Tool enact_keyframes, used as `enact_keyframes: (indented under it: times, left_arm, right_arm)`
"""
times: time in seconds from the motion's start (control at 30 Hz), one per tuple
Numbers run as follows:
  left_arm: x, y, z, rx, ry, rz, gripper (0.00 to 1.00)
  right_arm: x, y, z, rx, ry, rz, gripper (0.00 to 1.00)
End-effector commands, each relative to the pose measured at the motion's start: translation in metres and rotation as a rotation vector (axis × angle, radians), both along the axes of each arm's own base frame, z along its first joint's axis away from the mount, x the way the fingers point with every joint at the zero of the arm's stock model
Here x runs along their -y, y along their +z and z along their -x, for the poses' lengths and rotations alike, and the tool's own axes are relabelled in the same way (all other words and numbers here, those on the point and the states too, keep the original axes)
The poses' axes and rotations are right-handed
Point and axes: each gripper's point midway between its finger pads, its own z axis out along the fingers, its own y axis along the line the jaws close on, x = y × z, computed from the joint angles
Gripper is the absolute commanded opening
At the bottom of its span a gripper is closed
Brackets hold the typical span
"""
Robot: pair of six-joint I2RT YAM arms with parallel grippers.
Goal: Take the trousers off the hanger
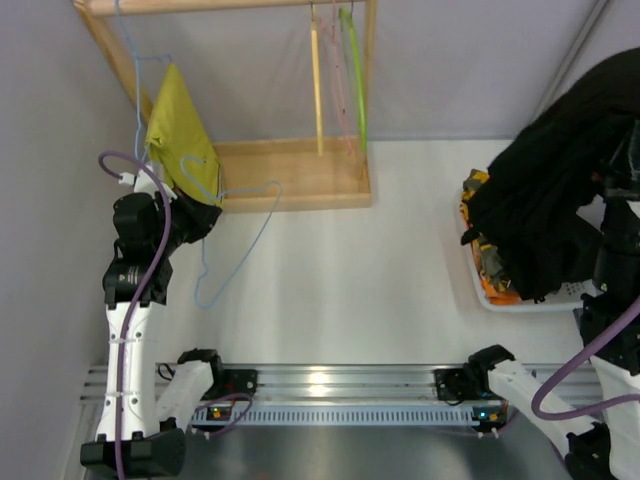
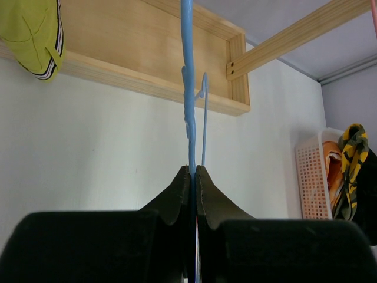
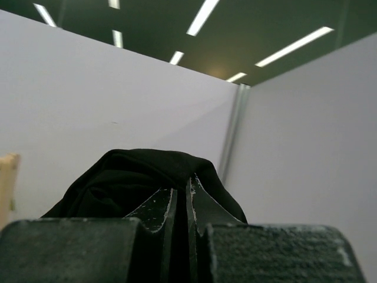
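The left gripper (image 2: 193, 171) has its jaws pinched tight on the thin wire of the light-blue hanger (image 2: 188, 71). In the left wrist view the wire rises straight up from the fingertips through the middle of the frame. From above, this bare hanger sits left of centre, reaching from the gripper towards the middle of the white table (image 1: 400, 300).

The trousers (image 1: 560, 180) are well apart from it, a black heap along the right edge of the top view. They hang from the raised right arm and spill down over the white basket (image 1: 530, 303), which holds orange and yellow cloth. In the right wrist view the right gripper (image 3: 187, 191) has its jaws pressed together. Black fabric is bunched over and behind the tips, so the jaws appear to hold the cloth.

At the upper left a wooden rack (image 1: 300, 180) carries a yellow-green garment (image 1: 180, 140) on a second blue hanger. Further right on its rail hang a yellow hanger (image 1: 316, 90) and a green hanger (image 1: 357, 90).
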Motion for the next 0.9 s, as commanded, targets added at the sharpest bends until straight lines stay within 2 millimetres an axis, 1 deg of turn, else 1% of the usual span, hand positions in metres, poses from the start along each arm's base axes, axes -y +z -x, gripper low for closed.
enact_keyframes:
  times: [0.0, 0.03, 0.07, 0.1, 0.13, 0.17, 0.23, 0.3, 0.33, 0.43, 0.47, 0.53, 0.57, 0.63, 0.67, 0.7, 0.73, 0.77, 0.8, 0.83, 0.87]
  left_arm:
    - [0.004, 0.014, -0.003, 0.059, -0.020, 0.004, 0.00]
    - [0.004, 0.014, -0.003, 0.060, -0.024, 0.001, 0.00]
    - [0.004, 0.014, -0.003, 0.060, -0.026, -0.001, 0.00]
    - [0.004, 0.013, -0.005, 0.053, -0.027, -0.002, 0.00]
    - [0.005, 0.015, -0.005, 0.059, -0.032, -0.005, 0.00]
    - [0.005, 0.016, -0.006, 0.059, -0.034, -0.006, 0.00]
    - [0.005, 0.019, -0.007, 0.068, -0.039, -0.011, 0.00]
    - [0.006, 0.022, -0.007, 0.080, -0.040, -0.012, 0.00]
    - [0.004, 0.023, -0.006, 0.086, -0.031, -0.014, 0.00]
    - [0.004, 0.022, -0.006, 0.094, -0.026, -0.014, 0.00]
    - [0.004, 0.021, -0.006, 0.091, -0.026, -0.012, 0.00]
    - [0.005, 0.020, -0.005, 0.089, -0.027, -0.012, 0.00]
    - [0.006, 0.022, -0.005, 0.097, -0.032, -0.012, 0.00]
    - [0.006, 0.025, -0.006, 0.104, -0.033, -0.019, 0.00]
    - [0.006, 0.028, -0.006, 0.114, -0.034, -0.022, 0.00]
    - [0.007, 0.030, -0.005, 0.122, -0.040, -0.026, 0.00]
    - [0.007, 0.034, -0.005, 0.131, -0.039, -0.030, 0.00]
    - [0.006, 0.036, -0.005, 0.138, -0.040, -0.033, 0.00]
    - [0.007, 0.038, -0.004, 0.146, -0.044, -0.039, 0.00]
    - [0.007, 0.040, -0.003, 0.153, -0.045, -0.043, 0.00]
    - [0.007, 0.041, -0.002, 0.158, -0.046, -0.045, 0.00]
  right_arm:
    - [0.043, -0.005, 0.021, 0.002, -0.201, -0.056, 0.00]
    - [0.051, -0.011, 0.022, -0.022, -0.256, -0.058, 0.00]
    - [0.067, -0.019, 0.020, -0.065, -0.356, -0.078, 0.00]
    - [0.078, -0.024, 0.019, -0.098, -0.428, -0.096, 0.00]
    - [0.086, -0.032, 0.014, -0.146, -0.482, -0.103, 0.00]
    - [0.096, -0.040, 0.014, -0.181, -0.550, -0.108, 0.00]
    - [0.101, -0.053, 0.016, -0.223, -0.601, -0.082, 0.00]
    - [0.106, -0.071, 0.009, -0.290, -0.652, -0.052, 0.00]
    - [0.109, -0.089, -0.001, -0.367, -0.691, -0.016, 0.00]
    - [0.113, -0.117, -0.017, -0.477, -0.746, 0.037, 0.00]
    - [0.114, -0.135, -0.026, -0.533, -0.768, 0.072, 0.00]
    - [0.113, -0.154, -0.039, -0.586, -0.777, 0.107, 0.00]
    - [0.114, -0.174, -0.050, -0.640, -0.789, 0.136, 0.00]
    - [0.113, -0.198, -0.067, -0.706, -0.787, 0.172, 0.00]
    - [0.114, -0.222, -0.079, -0.759, -0.787, 0.204, 0.00]
    - [0.114, -0.238, -0.090, -0.803, -0.783, 0.227, 0.00]
    - [0.113, -0.259, -0.102, -0.845, -0.753, 0.252, 0.00]
    - [0.130, -0.271, -0.104, -0.880, -0.792, 0.238, 0.00]
    - [0.136, -0.284, -0.114, -0.919, -0.784, 0.238, 0.00]
    - [0.143, -0.296, -0.118, -0.948, -0.778, 0.227, 0.00]
    - [0.154, -0.304, -0.121, -0.971, -0.774, 0.210, 0.00]
